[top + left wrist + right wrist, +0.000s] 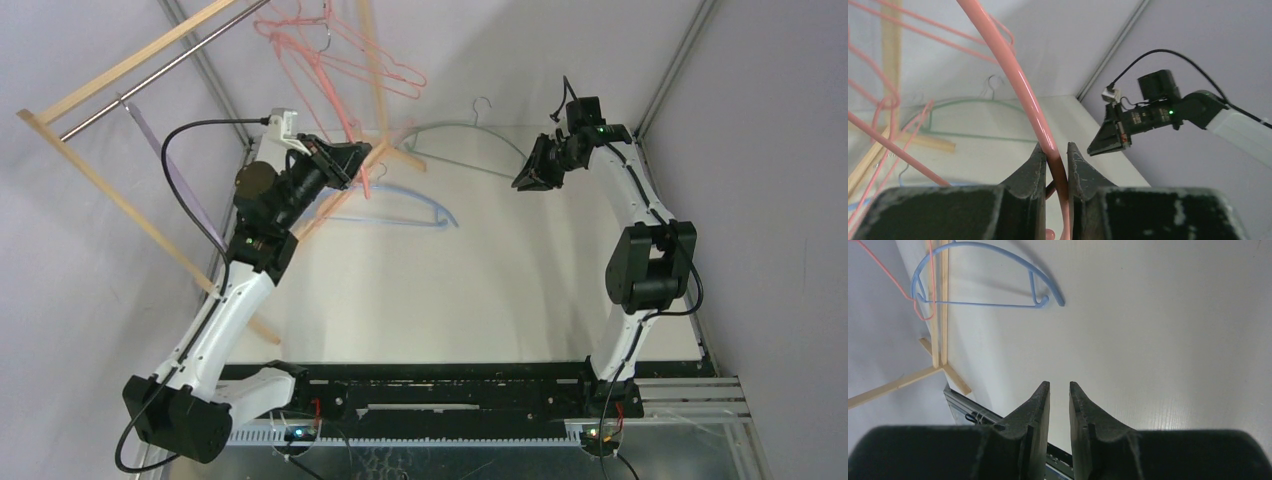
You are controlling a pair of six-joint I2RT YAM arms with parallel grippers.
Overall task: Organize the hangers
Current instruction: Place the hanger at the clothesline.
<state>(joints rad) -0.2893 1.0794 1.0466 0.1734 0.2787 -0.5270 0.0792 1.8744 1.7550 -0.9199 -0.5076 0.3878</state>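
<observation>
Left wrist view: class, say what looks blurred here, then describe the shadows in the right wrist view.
Left wrist: the pink hanger close to the lens is soft-edged; right wrist: the blue hanger throws a faint, diffuse shadow on the table.

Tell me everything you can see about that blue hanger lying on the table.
The blue hanger is pale blue and looks like smooth plastic, fairly thick. It has an arched shoulder piece, a straight lower bar, and a small upturned notch near one end. It lies flat on the white table beside the foot of the wooden rack, whose slat crosses one end of it. Its hook cannot be made out. Nothing grips it.
</observation>
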